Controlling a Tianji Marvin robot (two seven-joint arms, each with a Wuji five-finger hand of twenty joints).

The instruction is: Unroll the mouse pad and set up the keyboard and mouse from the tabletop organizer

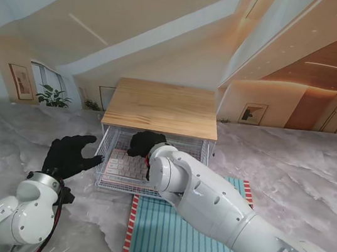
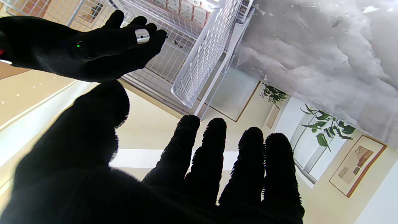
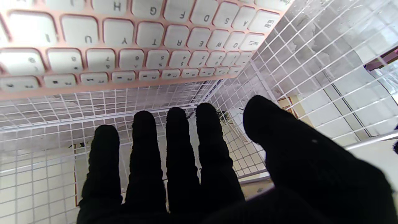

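Organizer: centre of the frame, on the table.
Keyboard: inside the drawer basket, just below centre.
Mouse pad: lower centre, before the basket.

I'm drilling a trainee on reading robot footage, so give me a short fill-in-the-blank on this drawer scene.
1. The keyboard lies inside the pulled-out wire ____ of the organizer.
2. The right hand reaches in above the keyboard, fingers spread, holding ____.
3. The left hand hovers open on the drawer's ____ side.
4. The striped mouse pad lies ____ on the table, nearer to me than the drawer.

Missing words: drawer; nothing; left; unrolled
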